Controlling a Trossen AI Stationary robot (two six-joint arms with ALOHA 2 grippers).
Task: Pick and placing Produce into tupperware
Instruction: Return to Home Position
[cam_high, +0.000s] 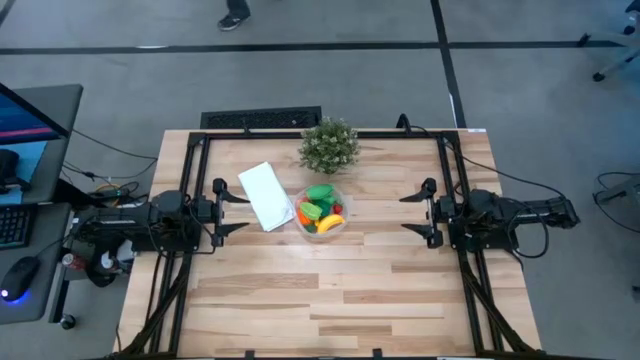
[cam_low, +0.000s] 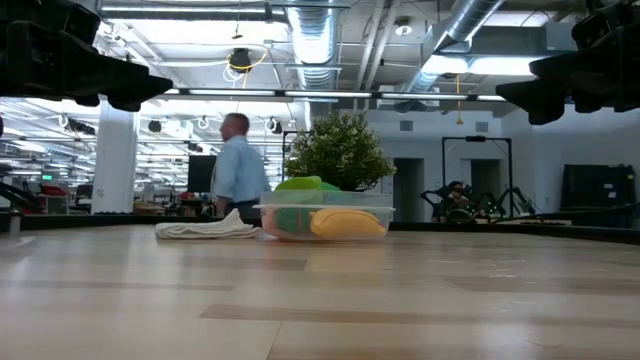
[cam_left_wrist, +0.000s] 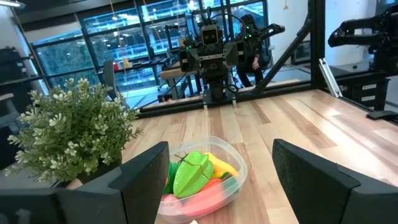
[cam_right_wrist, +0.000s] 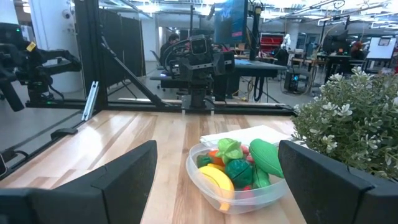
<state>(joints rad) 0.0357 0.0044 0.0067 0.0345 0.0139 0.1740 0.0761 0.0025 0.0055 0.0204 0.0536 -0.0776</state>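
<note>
One tupperware, heaped with produce, is seen on the worktop midway between the left gripper and the right gripper. Both grippers are held with fingers apart. One banana lies lengthwise along the line joining them; the remaining pieces cannot be counted.

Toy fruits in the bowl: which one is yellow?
The banana, lying at the clear container's edge. It alone is yellow; the others are green, red or orange.

Potted plant and white cloth on wooden table
</note>
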